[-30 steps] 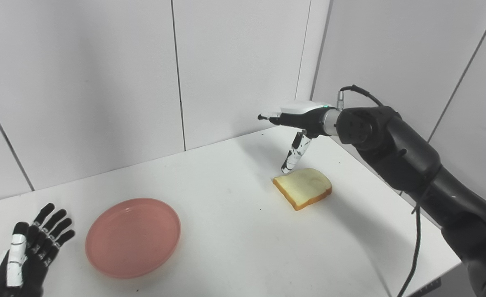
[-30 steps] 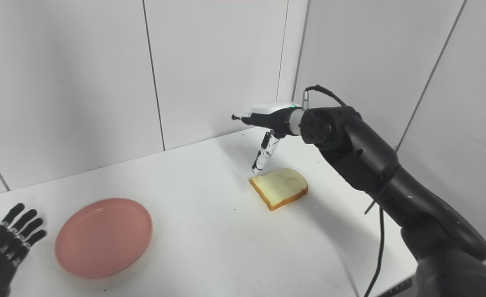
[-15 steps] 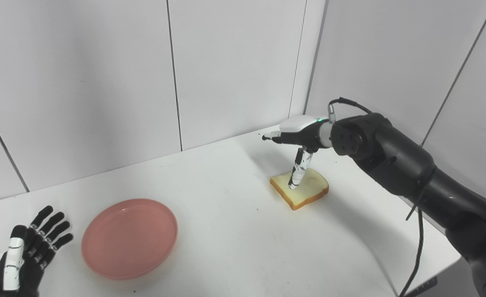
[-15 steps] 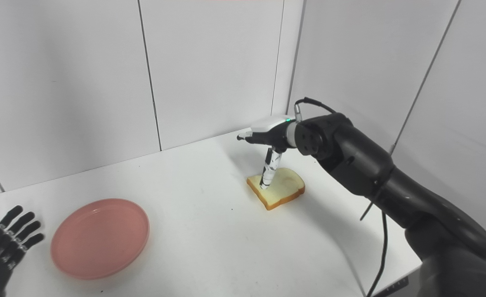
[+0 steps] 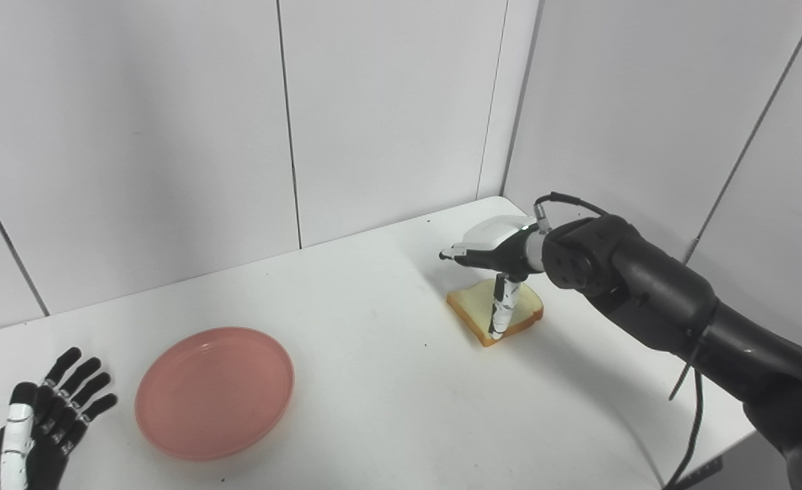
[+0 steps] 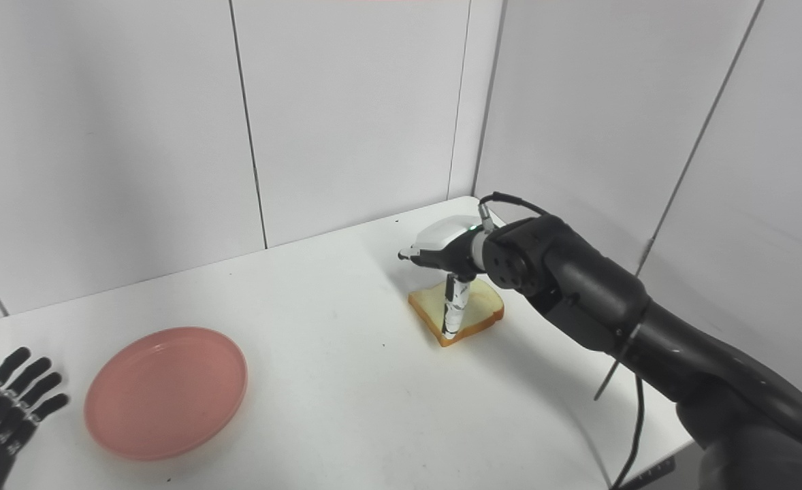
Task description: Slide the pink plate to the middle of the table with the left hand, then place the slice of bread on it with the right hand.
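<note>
Bread lies flat on the desk near its far right corner, under the right hand. That hand holds nothing: fingers reach out level over the slice and the thumb points straight down at its near edge. A second ago it hovered higher, behind the slice. Left hand waits spread beside the pink plate.

Bare white table runs between the round pink plastic plate at eight o'clock and the tan bread slice at three; white wall panels close off twelve o'clock.
</note>
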Robot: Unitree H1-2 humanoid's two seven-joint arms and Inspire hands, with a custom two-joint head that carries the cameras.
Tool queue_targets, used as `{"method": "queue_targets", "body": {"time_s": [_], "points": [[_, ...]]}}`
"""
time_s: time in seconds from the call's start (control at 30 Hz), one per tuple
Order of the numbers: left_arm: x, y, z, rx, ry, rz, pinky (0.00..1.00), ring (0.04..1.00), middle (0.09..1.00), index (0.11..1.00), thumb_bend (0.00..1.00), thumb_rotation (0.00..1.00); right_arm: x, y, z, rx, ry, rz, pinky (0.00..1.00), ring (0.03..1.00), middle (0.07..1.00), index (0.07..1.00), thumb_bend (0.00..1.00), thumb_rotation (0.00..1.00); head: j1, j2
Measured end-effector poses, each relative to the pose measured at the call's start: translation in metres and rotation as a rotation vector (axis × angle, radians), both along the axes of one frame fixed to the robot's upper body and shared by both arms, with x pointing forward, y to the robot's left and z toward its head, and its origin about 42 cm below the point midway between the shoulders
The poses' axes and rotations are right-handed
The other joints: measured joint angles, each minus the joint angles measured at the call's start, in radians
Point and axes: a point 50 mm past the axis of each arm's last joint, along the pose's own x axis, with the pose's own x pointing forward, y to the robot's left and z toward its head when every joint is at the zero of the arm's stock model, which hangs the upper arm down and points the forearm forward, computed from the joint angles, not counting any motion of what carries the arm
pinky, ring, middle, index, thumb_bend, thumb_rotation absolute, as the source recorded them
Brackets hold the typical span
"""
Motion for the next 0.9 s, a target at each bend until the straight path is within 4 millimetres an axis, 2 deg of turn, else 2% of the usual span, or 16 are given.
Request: {"method": "queue_targets", "body": {"time_s": [0.1, 0.17, 0.2, 0.27, 0.43, 0.63, 0.83, 0.9], "points": [[-0.001, 0.0, 0.0, -0.001, 0.0, 0.0, 0.85, 0.911, 0.919, 0.915, 0.79, 0.95, -0.003, -0.004, -0.006, 0.001, 0.004, -0.002, 0.86, 0.971, 1.0, 1.0, 1.0, 0.28, 0.003, 0.003], [-0.001, 0.0, 0.0, -0.001, 0.001, 0.0, 0.86, 0.916, 0.923, 0.92, 0.79, 0.96, -0.003, -0.006, -0.008, 0.002, 0.01, -0.011, 0.84, 0.962, 1.0, 1.0, 1.0, 0.28, 0.003, 0.006], [-0.001, 0.0, 0.0, -0.001, 0.001, -0.001, 0.87, 0.918, 0.925, 0.921, 0.79, 0.96, -0.003, -0.007, -0.009, 0.001, 0.01, -0.011, 0.84, 0.956, 1.0, 1.0, 1.0, 0.28, 0.003, 0.008], [-0.001, 0.0, 0.0, -0.004, 0.002, -0.002, 0.85, 0.908, 0.918, 0.91, 0.79, 0.95, -0.002, -0.009, -0.011, 0.0, 0.013, -0.015, 0.91, 0.982, 1.0, 1.0, 1.0, 0.27, 0.005, 0.009], [-0.001, -0.001, 0.001, 0.0, 0.006, -0.009, 0.85, 0.91, 0.919, 0.91, 0.8, 0.95, -0.002, -0.023, -0.022, 0.024, 0.024, -0.046, 0.95, 0.999, 1.0, 1.0, 1.0, 0.28, 0.003, 0.015], [-0.004, 0.001, 0.003, 0.004, 0.021, -0.01, 0.86, 0.913, 0.922, 0.914, 0.78, 0.97, 0.0, -0.032, -0.03, 0.035, 0.037, -0.079, 0.87, 0.993, 1.0, 1.0, 1.0, 0.29, -0.002, 0.017], [-0.005, 0.001, 0.003, 0.003, 0.021, -0.012, 0.89, 0.926, 0.934, 0.928, 0.78, 0.97, 0.003, -0.038, -0.033, 0.017, 0.012, -0.08, 0.83, 0.984, 1.0, 1.0, 1.0, 0.3, 0.002, 0.023], [-0.005, 0.001, 0.003, 0.003, 0.021, -0.012, 0.87, 0.916, 0.926, 0.919, 0.78, 0.97, 0.005, -0.04, -0.035, 0.019, 0.012, -0.088, 0.83, 0.984, 1.0, 1.0, 1.0, 0.28, 0.002, 0.023]]}}
